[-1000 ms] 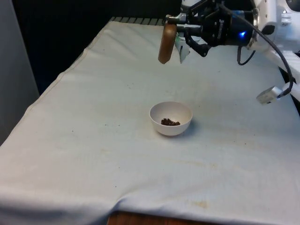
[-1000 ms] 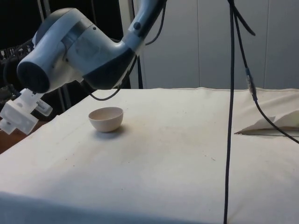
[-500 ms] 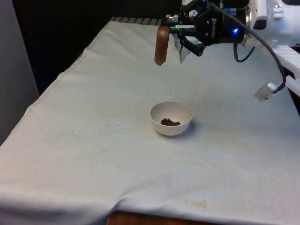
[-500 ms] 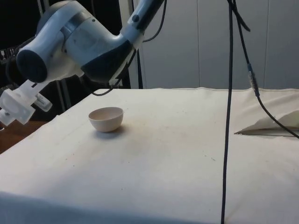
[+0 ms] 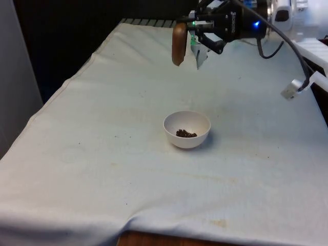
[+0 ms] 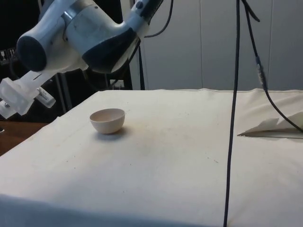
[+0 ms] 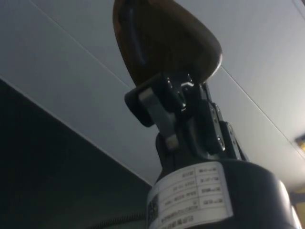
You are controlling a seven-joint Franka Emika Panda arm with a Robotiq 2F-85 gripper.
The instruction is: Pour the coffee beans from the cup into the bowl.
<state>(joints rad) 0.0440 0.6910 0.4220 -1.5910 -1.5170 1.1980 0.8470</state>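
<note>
Brown cup [image 5: 179, 43] pinched at the rim between the fingers [image 7: 159, 110], up in the air at 12 o'clock from the bowl [image 5: 186, 129] on the desk [image 5: 102, 169]. Beans [image 5: 186, 134] already in the bowl. Probably light and rigid, smooth wall (slip risk); rim pinch looks adequate.

I note an arm [image 6: 80, 38] of glossy white rounded shells with dark grey collars at the joints, and black cables [image 6: 234, 118] hanging loose alongside it. The gripper [image 5: 192, 32] I run is matte black and angular, and one finger [image 7: 159, 112] ends in a grey metal pad. A white printed label [image 7: 195, 193] wraps the dark cylindrical housing behind the fingers.
</note>
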